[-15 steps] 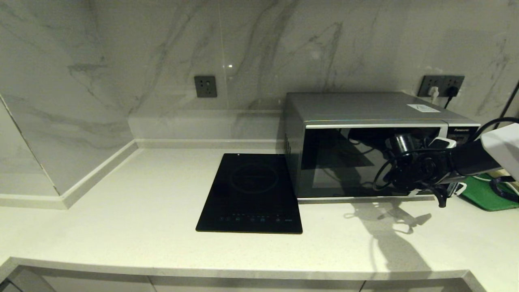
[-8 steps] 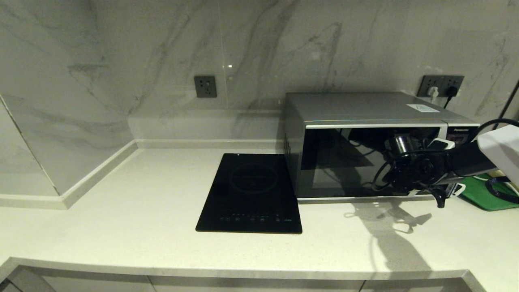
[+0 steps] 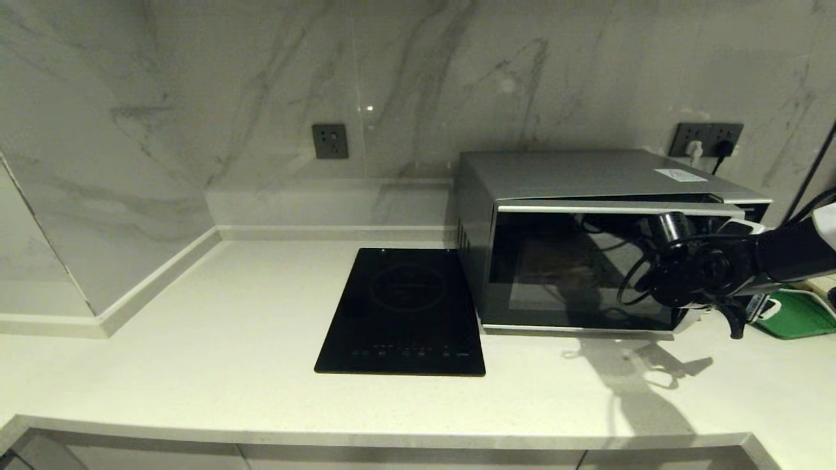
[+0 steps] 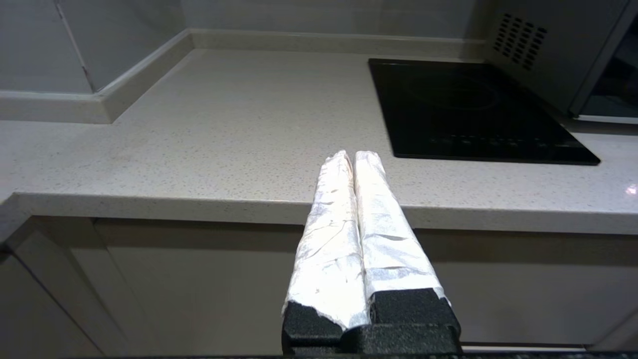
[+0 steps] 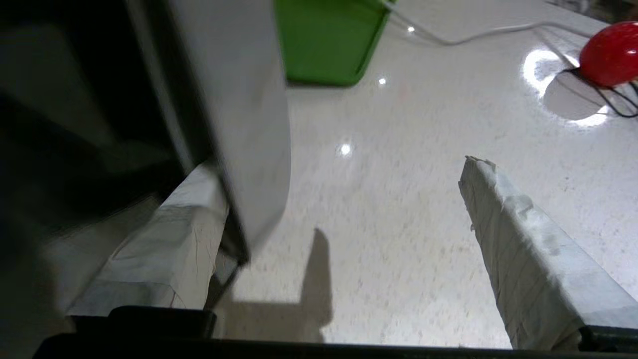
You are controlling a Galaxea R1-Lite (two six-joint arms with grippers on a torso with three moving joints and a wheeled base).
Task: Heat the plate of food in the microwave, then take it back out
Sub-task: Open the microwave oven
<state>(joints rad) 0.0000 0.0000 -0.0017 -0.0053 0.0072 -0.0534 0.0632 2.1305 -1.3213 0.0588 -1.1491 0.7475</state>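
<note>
The silver-grey microwave (image 3: 588, 173) stands at the back right of the counter. Its dark glass door (image 3: 575, 271) is ajar, with its right edge pulled away from the body. My right gripper (image 3: 741, 297) is at that free edge and is open (image 5: 344, 169). One taped finger (image 5: 169, 249) sits behind the door's edge (image 5: 244, 124); the other finger (image 5: 518, 249) is out in front over the counter. The plate of food is not visible. My left gripper (image 4: 349, 157) is parked well above counter height at the counter's front edge, shut on nothing.
A black induction cooktop (image 3: 401, 313) lies left of the microwave. A green tray (image 3: 797, 313) sits to the microwave's right, with a white cable and a red round object (image 5: 610, 52) beyond it. Wall sockets sit behind.
The microwave door has gone from flush with the body to ajar. My right gripper has moved right and toward me along with the door's edge.
</note>
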